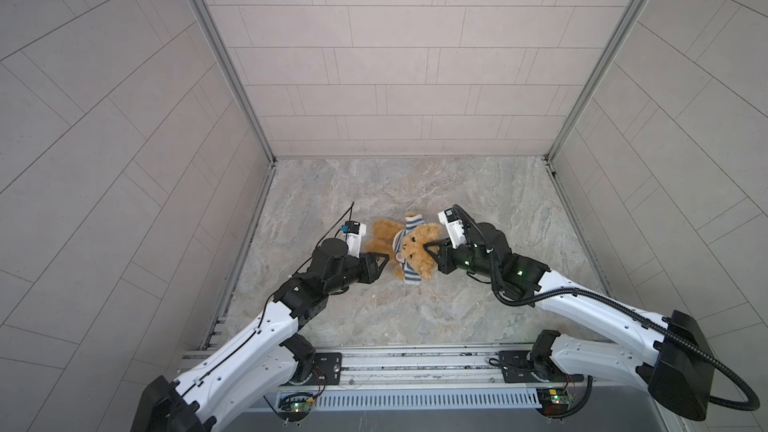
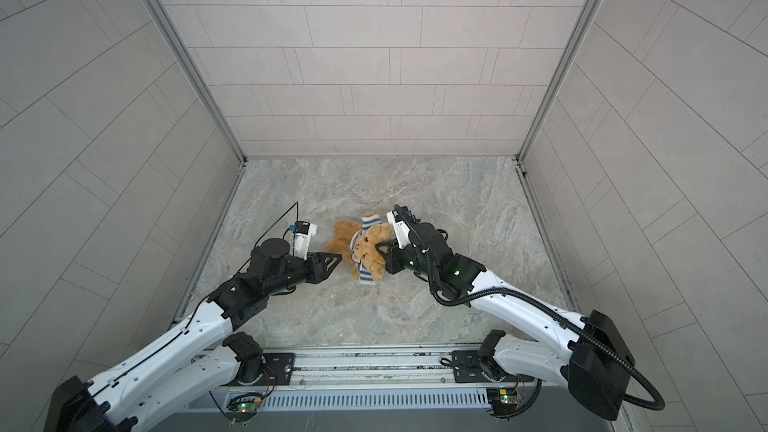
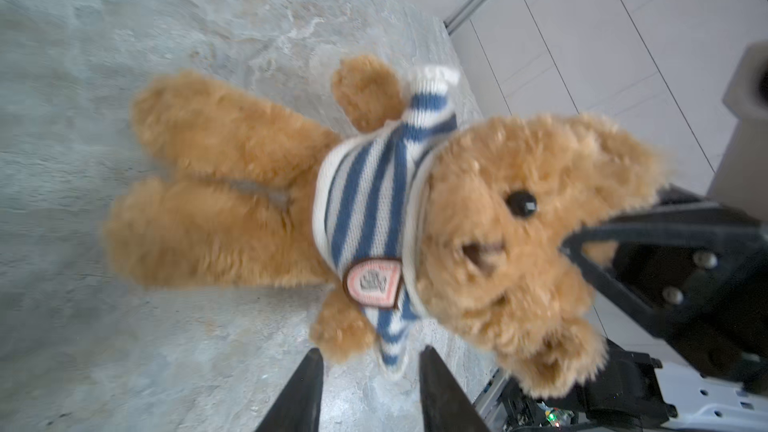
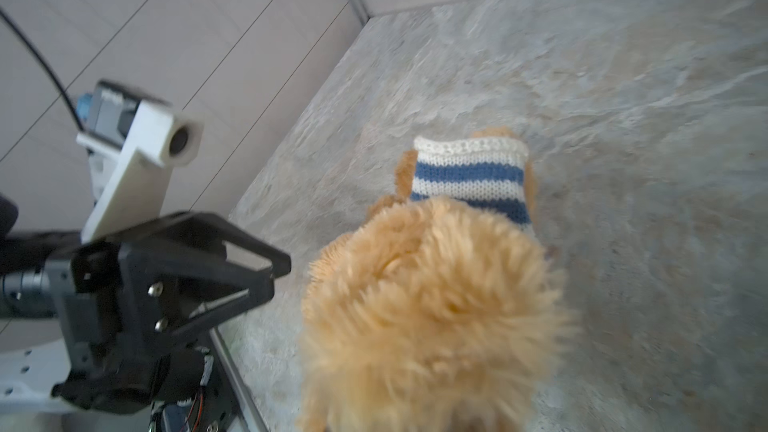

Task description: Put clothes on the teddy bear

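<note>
Plush fur of the teddy bear (image 4: 432, 305) fills the foreground of the right wrist view, showing the back of its head. In both top views the teddy bear (image 1: 417, 249) lies face-up near the middle of the marble-patterned surface (image 1: 457, 193), between the two arms, with its legs toward the left side. Its blue-and-white striped shirt (image 3: 365, 201) is over the neck but bunched high on the chest. Both sleeves appear empty, with the paws beside them. The right jaws are almost fully closed and pinch the teddy bear at the top of its head, between the ears. The left jaws stand partly apart, hold nothing, and sit just short of the nearer sleeve end (image 3: 392, 351). Expect a light, soft, compressible body that sags when lifted by one point. Loose pile gives poor purchase, so grip a stuffed limb or the head. The knit should stretch; take it by the hem or a cuff.
</note>
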{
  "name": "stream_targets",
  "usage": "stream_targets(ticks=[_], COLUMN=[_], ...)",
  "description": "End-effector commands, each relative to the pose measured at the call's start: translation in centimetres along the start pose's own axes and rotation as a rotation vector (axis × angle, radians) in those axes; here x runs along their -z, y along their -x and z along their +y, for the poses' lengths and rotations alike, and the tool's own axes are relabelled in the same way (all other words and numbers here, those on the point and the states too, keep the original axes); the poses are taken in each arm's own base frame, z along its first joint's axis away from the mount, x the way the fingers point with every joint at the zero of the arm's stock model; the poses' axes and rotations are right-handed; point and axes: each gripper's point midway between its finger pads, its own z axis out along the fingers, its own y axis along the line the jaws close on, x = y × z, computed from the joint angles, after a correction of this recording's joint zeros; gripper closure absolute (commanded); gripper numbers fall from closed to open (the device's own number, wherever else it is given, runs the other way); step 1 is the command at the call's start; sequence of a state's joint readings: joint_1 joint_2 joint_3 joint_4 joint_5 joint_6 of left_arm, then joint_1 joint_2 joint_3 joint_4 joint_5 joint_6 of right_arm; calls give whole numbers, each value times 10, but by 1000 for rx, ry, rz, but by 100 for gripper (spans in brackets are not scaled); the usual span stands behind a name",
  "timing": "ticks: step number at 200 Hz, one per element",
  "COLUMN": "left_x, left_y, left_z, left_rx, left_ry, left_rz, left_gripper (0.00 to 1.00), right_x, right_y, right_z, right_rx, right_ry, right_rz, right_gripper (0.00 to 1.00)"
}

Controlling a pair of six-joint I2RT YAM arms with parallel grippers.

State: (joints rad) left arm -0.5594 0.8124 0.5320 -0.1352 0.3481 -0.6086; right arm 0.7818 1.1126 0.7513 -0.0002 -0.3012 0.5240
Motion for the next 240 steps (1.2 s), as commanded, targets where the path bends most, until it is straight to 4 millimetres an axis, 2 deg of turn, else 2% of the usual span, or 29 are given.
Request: stream_targets(ticks=[1, 13, 29, 52, 98, 138, 192, 205, 217, 240], left_x=[12, 11, 6, 2, -5, -12, -21, -25, -28, -33], left_y=[10, 15, 12, 4, -22, -44, -52, -48, -52, -52], left_z=[-6, 5, 17, 26, 26, 31, 11, 9, -3, -8], left_rx=[-53, -27, 11, 46, 86, 119, 99, 106, 91, 86], left_ry=[-10, 19, 38, 36, -22, -56, -115, -122, -151, -152], left_rz=[29, 26, 47, 76, 168, 221, 244, 227, 239, 239], left_gripper=[55, 55, 56, 57, 58, 59, 61, 62, 63, 64], right_x=[5, 4, 4, 7, 18, 24, 25, 24, 24, 25], right_y=[-17, -36, -59, -77, -76, -70, -74, -76, -77, -78], right_z=[22, 14, 1, -3, 14, 19, 22, 24, 25, 27], right_rx=[184, 225, 267, 363, 666, 764, 822, 835, 845, 861], right_ry=[105, 90, 60, 57, 55, 65, 56, 59, 59, 59], right_rz=[95, 160, 234, 273, 189, 122, 127, 129, 132, 131], right_gripper=[100, 100, 100, 100, 100, 100, 100, 100, 100, 100])
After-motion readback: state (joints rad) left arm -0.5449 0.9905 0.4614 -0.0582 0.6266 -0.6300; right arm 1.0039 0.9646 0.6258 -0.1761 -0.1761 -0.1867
